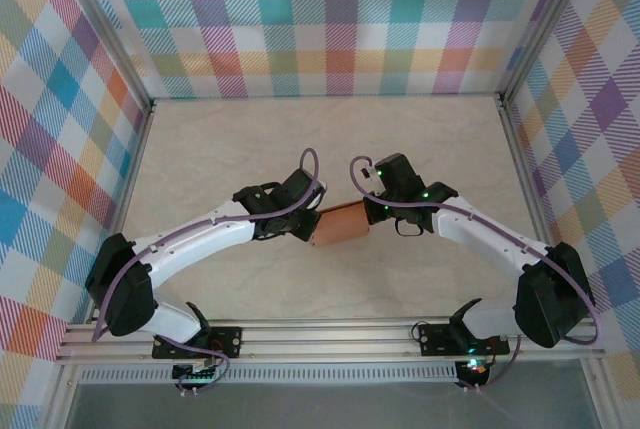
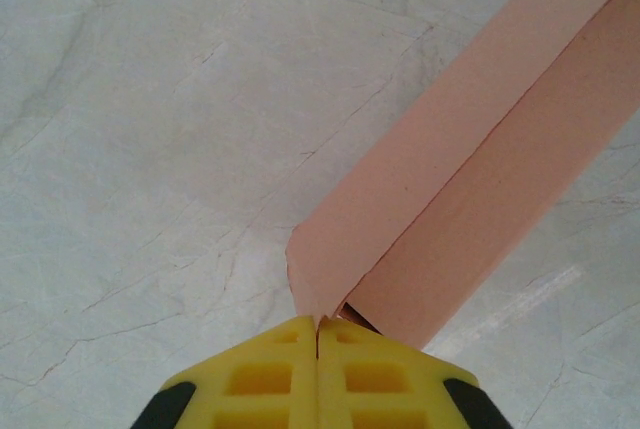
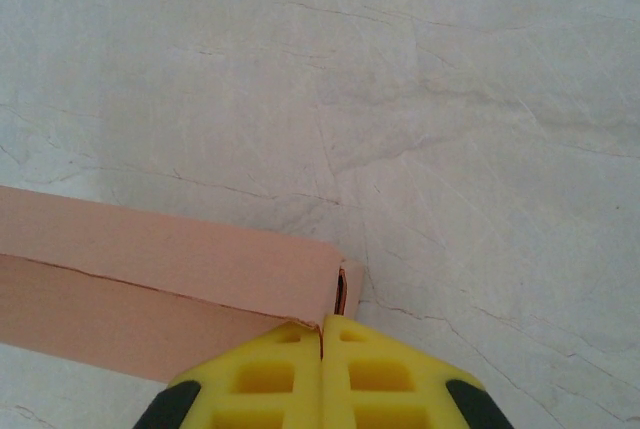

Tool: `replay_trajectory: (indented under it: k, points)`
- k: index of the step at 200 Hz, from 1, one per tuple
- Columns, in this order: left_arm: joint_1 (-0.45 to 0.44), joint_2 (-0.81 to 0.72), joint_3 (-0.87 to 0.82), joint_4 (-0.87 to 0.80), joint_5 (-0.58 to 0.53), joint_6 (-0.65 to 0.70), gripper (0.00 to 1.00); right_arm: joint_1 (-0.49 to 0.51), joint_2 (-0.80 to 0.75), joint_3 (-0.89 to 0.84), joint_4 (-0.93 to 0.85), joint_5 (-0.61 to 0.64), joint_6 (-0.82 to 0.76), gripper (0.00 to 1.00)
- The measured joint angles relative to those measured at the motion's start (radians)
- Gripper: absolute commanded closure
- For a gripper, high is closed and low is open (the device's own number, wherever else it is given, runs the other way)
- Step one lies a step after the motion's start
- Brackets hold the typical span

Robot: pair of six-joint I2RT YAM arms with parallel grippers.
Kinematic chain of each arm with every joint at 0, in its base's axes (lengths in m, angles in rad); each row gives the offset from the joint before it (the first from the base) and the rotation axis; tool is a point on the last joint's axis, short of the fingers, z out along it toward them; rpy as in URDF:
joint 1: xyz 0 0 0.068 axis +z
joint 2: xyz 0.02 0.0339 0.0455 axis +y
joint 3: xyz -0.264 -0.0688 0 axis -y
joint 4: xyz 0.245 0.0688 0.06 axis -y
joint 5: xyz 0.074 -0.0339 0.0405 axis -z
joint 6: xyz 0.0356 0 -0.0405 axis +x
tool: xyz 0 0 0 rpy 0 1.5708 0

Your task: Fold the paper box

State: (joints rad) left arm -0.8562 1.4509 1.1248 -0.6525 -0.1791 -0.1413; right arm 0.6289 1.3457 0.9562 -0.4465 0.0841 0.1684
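Observation:
The paper box [image 1: 340, 226] is a salmon-orange flat rectangular box, held between the two grippers at the middle of the table. My left gripper [image 1: 306, 225] is at its left end. In the left wrist view the yellow fingers [image 2: 270, 374] are pressed together on a corner of the paper box [image 2: 470, 169], which runs off to the upper right. My right gripper [image 1: 372, 215] is at the box's right end. In the right wrist view its yellow fingers [image 3: 375, 374] are shut on the end edge of the paper box [image 3: 150, 269], where a folded flap shows a thin slit.
The pale marbled table top [image 1: 300, 149] lies all around the box. Plaid walls [image 1: 330, 19] with metal posts close in the back and both sides. An aluminium rail [image 1: 330, 339] carries the arm bases at the near edge.

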Motion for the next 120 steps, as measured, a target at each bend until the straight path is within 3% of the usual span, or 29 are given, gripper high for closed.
replay_trajectory:
  k: [46,120]
  points:
    - [-0.001,0.003,0.008,-0.006,-0.042,-0.017,1.0,0.001,0.0,0.0,0.0,-0.015,0.004,1.0]
    - [0.004,0.074,0.14,-0.095,-0.048,-0.154,1.0,0.006,0.0,0.0,-0.005,0.016,0.027,1.0]
